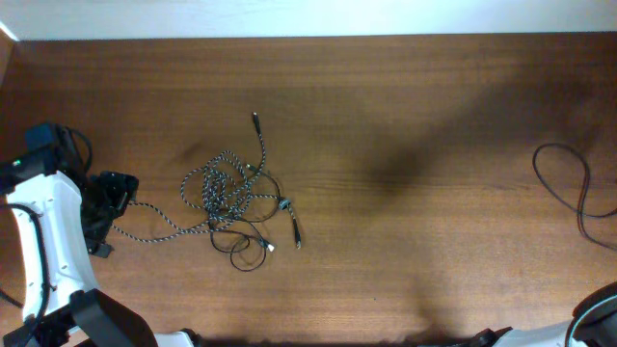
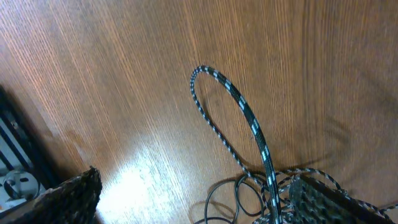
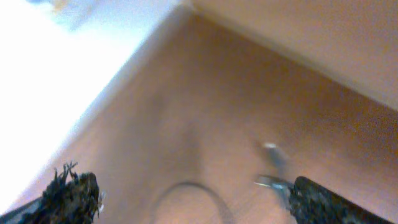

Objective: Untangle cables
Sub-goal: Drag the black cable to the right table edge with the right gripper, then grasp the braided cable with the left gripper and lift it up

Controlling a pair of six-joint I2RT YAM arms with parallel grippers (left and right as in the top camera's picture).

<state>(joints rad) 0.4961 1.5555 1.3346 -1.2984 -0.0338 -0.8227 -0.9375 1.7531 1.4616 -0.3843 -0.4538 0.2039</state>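
Overhead: looks straight down from high above, takes in most of the brown wooden table. Left wrist: sits low and close over the wood and looks out past the left claw. Just ahead of it, a loop of the black-and-white speckled braided cable; same cable shared with overhead. Right wrist: blurred, looks out past the right claw toward the table's edge.

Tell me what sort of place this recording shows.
Probably a robot lab workbench: a brown wood-grain table, a white and black robot arm at its edge, and a speckled braided cable tangled with a thin black cable mid-table.
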